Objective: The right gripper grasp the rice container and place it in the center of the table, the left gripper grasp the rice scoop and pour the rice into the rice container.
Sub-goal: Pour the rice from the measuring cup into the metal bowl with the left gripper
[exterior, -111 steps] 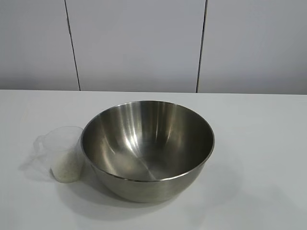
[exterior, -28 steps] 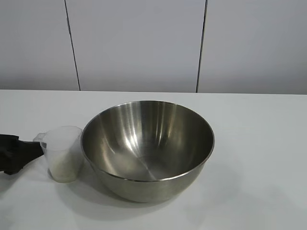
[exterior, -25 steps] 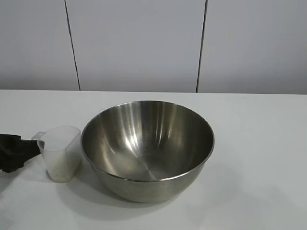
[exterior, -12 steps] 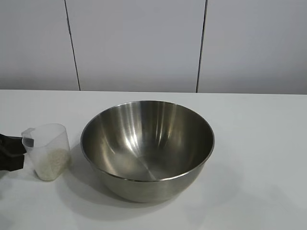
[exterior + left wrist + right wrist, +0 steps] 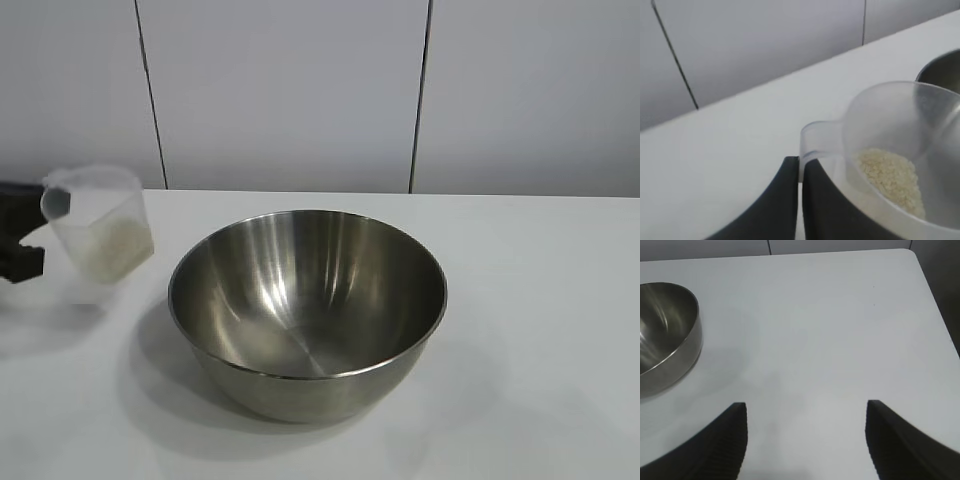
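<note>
The steel rice container (image 5: 308, 310) stands in the middle of the white table (image 5: 540, 300), empty inside. My left gripper (image 5: 48, 205) is shut on the handle of the clear rice scoop (image 5: 100, 222) and holds it in the air, left of the container and above the table. The scoop is tilted a little, with rice (image 5: 110, 245) in its bottom. In the left wrist view my left gripper (image 5: 800, 164) pinches the scoop's handle (image 5: 815, 137); the rice (image 5: 890, 177) lies inside. My right gripper (image 5: 806, 407) is open and empty, off to the side of the container (image 5: 665, 335).
A white panelled wall (image 5: 290, 90) stands behind the table. The table's edge and corner (image 5: 912, 252) show in the right wrist view, with a dark floor beyond.
My left gripper came in from the left, closed on the scoop's handle, drew the scoop away from the container and lifted it off the table.
</note>
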